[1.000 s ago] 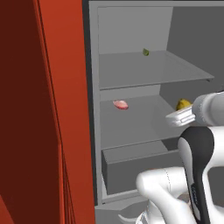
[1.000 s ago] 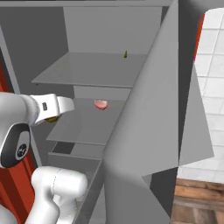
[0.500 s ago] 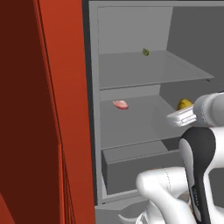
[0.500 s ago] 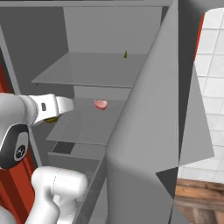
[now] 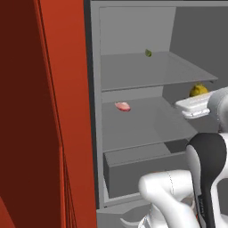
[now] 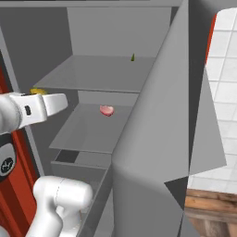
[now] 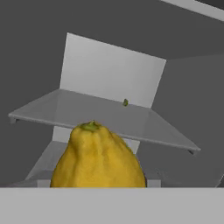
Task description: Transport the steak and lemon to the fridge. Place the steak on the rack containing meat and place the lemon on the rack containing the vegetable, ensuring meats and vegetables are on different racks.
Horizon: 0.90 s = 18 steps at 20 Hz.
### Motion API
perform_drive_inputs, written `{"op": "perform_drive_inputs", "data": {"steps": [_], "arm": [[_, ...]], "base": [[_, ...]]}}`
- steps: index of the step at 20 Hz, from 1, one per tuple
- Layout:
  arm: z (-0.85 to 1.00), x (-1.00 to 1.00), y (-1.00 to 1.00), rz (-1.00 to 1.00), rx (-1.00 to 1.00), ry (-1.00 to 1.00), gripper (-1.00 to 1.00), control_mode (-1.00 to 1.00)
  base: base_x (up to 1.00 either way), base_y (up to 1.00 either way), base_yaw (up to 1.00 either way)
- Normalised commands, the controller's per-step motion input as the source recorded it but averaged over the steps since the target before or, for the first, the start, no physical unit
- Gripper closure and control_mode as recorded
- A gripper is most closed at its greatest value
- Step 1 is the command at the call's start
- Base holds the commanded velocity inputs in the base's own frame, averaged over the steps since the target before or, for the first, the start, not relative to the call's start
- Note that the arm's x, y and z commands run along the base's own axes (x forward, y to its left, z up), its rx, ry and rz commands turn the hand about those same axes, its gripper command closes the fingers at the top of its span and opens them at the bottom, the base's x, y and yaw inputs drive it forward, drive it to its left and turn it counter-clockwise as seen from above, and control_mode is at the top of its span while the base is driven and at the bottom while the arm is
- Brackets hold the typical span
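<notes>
Yellow lemon [image 7: 98,157] held in jaws; no writing legible.

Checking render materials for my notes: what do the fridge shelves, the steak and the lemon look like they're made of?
Top shelf and middle shelf: thin flat grey panels, matte, no wire or glass sheen, probably plastic or painted metal. Steak: pink-red raw meat with a paler streak, slightly glossy. Lemon: yellow rind, bumpy and dull, with a green stem nub.
</notes>
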Motion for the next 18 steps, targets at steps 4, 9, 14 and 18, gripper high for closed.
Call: {"op": "perform_drive_inputs", "data": {"steps": [4, 9, 14, 18], "arm": [[0.48, 0.11, 0.01, 0.0, 0.13, 0.0, 1.0, -1.0], [0.33, 0.6, 0.0, 0.0, 0.03, 0.09, 1.0, -1.0], [0.02, 0.83, 0.0, 0.0, 0.0, 0.13, 1.0, -1.0], [-0.07, 0.41, -0.11, 0.06, 0.01, 0.04, 1.0, -1.0]], "base": [[0.0, 0.0, 0.0], [0.0, 0.0, 0.0], [0.0, 0.0, 0.0], [0.0, 0.0, 0.0]]}}
